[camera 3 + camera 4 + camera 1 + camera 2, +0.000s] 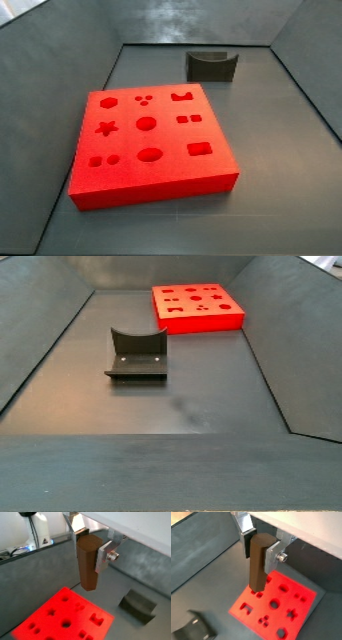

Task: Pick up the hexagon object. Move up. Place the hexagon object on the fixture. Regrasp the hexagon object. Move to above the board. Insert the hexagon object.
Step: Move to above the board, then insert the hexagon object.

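Hexagon object [87,564]: brown prism, hanging upright, pinched near its top so its free end faces the holes | gripper [93,548]: fingers [105,554] clamp it, raised above board [147,140] | fixture [136,356]: empty, midway across the floor in a side view.

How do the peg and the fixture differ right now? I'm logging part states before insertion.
The peg is brown, a tall slim prism; the fixture is dark grey, squat, with a curved notch on top.
The peg hangs upright, clamped between the gripper fingers above the floor; the fixture stands on the floor, untouched.
The peg hovers near the board; the fixture sits apart from it.
Both look far smaller than the board.
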Controlling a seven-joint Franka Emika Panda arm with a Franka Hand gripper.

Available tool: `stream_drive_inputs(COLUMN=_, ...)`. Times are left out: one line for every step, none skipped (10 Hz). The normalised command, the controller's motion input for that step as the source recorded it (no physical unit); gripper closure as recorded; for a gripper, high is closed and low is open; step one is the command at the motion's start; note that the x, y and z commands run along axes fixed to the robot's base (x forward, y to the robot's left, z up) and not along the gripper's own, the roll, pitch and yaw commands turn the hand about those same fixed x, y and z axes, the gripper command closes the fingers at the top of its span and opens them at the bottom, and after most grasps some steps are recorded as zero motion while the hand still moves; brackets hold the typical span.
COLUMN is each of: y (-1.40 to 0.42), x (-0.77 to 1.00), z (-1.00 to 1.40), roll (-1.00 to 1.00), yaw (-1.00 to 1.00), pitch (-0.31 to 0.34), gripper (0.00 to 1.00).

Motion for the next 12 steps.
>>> stream_drive_inputs(y=0.02, x=-0.06, z=0.00, roll=-0.56, yaw=-0.03, pitch=-0.064, gripper=1.00)
stream_drive_inputs(y=0.02, x=-0.05, z=0.00, roll=-0.36, yaw=-0.02, pitch=-0.053, gripper=1.00)
stream_drive_inputs(y=0.01, x=-0.03, z=0.00, roll=-0.23, yaw=-0.01, pitch=-0.041, gripper=1.00)
stream_drive_inputs(y=0.00, x=-0.11, z=0.00, roll=0.00, yaw=0.00, pitch=-0.016, gripper=1.00)
stream_drive_inputs(y=0.08, x=-0.49, z=-0.11, roll=-0.02, yaw=0.18, pitch=-0.167, gripper=1.00)
stream_drive_inputs(y=0.27, x=-0.39, z=-0.09, roll=-0.11, yaw=0.35, pitch=-0.217, gripper=1.00)
stream_drive_inputs(y=0.17, x=-0.60, z=-0.19, roll=-0.07, yaw=0.29, pitch=-0.207, gripper=1.00)
stream_drive_inputs(y=0.16, x=-0.69, z=-0.25, roll=-0.05, yaw=0.27, pitch=-0.213, gripper=1.00)
stream_drive_inputs(y=0.25, x=-0.45, z=-0.27, roll=-0.11, yaw=0.32, pitch=-0.189, gripper=1.00)
stream_drive_inputs(y=0.08, x=-0.62, z=-0.30, roll=-0.06, yaw=0.25, pitch=-0.214, gripper=1.00)
stream_drive_inputs(y=0.12, x=-0.61, z=-0.30, roll=-0.06, yaw=0.28, pitch=-0.259, gripper=1.00)
stream_drive_inputs(y=0.18, x=-0.31, z=-0.24, roll=-0.08, yaw=0.33, pitch=-0.223, gripper=1.00)
